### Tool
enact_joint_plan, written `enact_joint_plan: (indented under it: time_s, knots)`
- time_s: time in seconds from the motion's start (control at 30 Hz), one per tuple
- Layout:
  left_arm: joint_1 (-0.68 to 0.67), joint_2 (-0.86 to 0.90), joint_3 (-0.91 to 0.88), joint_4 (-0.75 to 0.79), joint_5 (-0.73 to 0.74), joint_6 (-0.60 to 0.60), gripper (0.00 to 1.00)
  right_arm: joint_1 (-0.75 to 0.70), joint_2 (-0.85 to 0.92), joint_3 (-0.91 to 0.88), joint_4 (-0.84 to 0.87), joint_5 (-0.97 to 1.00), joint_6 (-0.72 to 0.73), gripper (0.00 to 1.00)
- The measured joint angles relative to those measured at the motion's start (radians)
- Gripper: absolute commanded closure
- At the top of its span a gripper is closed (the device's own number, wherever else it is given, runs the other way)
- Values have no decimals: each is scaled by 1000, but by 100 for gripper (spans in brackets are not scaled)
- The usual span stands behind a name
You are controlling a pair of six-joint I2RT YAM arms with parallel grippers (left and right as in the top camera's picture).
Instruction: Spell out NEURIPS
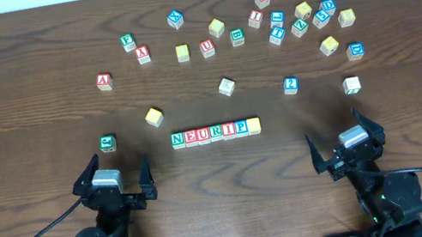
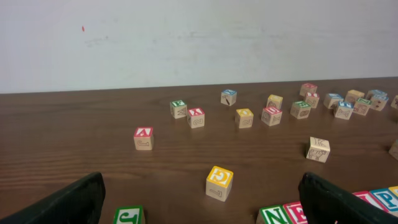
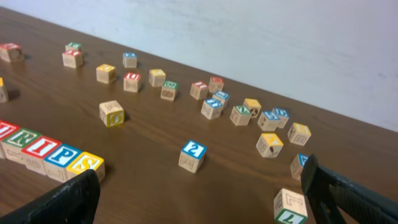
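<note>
A row of letter blocks (image 1: 215, 132) lies at the table's front middle and reads N E U R I P S. Its yellow S block (image 1: 253, 125) is the right end; it also shows in the right wrist view (image 3: 85, 165), after the I and P blocks. The green N block (image 2: 274, 215) starts the row in the left wrist view. My left gripper (image 1: 111, 181) is open and empty, left of and nearer than the row. My right gripper (image 1: 346, 145) is open and empty, to the row's right.
A green J block (image 1: 107, 142) sits just ahead of the left gripper. A yellow block (image 1: 154, 116) and a pale block (image 1: 226, 86) lie behind the row. A blue 2 block (image 1: 290, 83) and a green 7 block (image 1: 351, 85) lie right. Several loose blocks are scattered at the back (image 1: 277, 24).
</note>
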Motion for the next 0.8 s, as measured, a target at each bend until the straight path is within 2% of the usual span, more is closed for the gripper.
enact_joint_plan:
  time_s: [0.8]
  knots:
    - [0, 0, 0, 0, 0, 0, 2, -38, -40, 0, -6, 53, 74, 1]
